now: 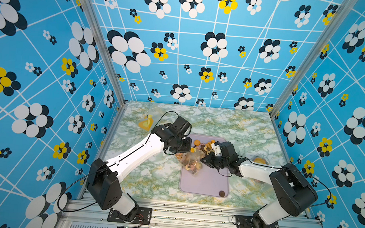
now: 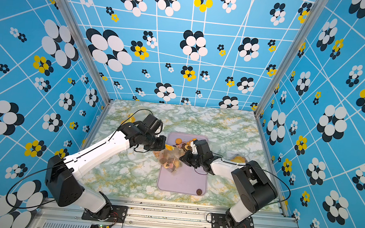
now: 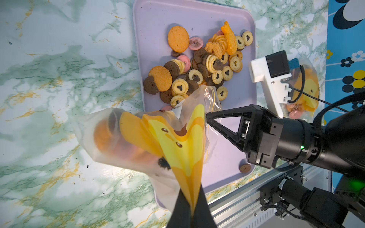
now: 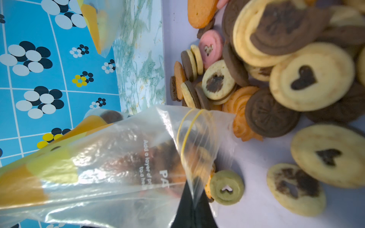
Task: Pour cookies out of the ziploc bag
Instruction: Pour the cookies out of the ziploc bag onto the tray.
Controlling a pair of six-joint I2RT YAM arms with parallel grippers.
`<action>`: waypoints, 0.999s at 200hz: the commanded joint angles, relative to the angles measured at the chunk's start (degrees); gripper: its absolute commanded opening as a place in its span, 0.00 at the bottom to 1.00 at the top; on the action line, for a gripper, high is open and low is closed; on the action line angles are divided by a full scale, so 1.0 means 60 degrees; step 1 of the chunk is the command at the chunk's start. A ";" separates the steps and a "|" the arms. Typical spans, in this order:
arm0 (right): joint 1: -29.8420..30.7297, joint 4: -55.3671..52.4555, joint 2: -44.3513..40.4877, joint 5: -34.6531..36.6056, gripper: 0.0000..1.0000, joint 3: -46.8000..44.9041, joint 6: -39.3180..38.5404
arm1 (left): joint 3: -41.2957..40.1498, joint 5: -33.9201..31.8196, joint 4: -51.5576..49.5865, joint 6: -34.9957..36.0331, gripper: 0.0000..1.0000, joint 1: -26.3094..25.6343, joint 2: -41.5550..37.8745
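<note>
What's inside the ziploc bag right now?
The ziploc bag shows several orange and dark brown cookies through its clear plastic. Its yellow cartoon print covers the rest, so their count can't be told.

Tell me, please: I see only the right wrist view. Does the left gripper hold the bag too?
Observer: Yes. The left gripper is shut on the bag's yellow printed end, opposite the mouth.
Operator: Is the whole bag over the tray?
Observer: No. The mouth is over the tray, but the bulging part hangs past its edge, over the table.
</note>
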 commanded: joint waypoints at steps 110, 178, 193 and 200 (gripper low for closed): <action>-0.0443 -0.0278 -0.0204 0.0148 0.02 -0.0511 -0.0293 | 0.1898 -0.0467 -0.0609 0.0373 0.00 -0.0740 0.1005; -0.0443 0.0037 0.0010 -0.0058 0.01 -0.0422 -0.0174 | 0.2857 -0.1245 -0.1471 0.0825 0.00 -0.1117 0.1517; -0.0443 0.0023 -0.0042 -0.0084 0.02 -0.0447 -0.0201 | 0.3181 -0.1616 -0.1842 0.0967 0.00 -0.1112 0.1594; -0.0443 0.0020 -0.0056 -0.0104 0.02 -0.0454 -0.0204 | 0.3318 -0.1766 -0.2016 0.1039 0.00 -0.1102 0.1634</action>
